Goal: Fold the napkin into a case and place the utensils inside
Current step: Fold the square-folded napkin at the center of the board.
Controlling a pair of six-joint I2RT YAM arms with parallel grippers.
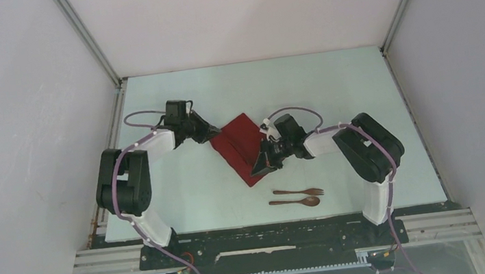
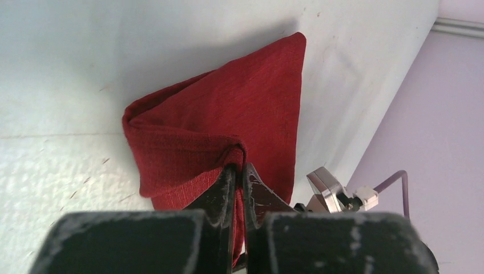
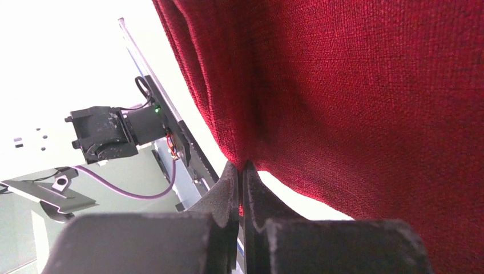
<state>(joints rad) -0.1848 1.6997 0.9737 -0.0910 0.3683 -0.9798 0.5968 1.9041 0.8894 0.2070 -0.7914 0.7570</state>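
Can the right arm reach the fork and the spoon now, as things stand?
Probably not yet: the right gripper is shut on the napkin and would have to let go first. Otherwise the way looks free: fork and spoon lie uncovered on the table close by.

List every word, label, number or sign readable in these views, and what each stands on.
None: no word, number or sign is readable in any view.
The napkin is plain red cloth; the fork and spoon show no marks.
The green light in the right wrist view is a lamp, with no legible print nearby.
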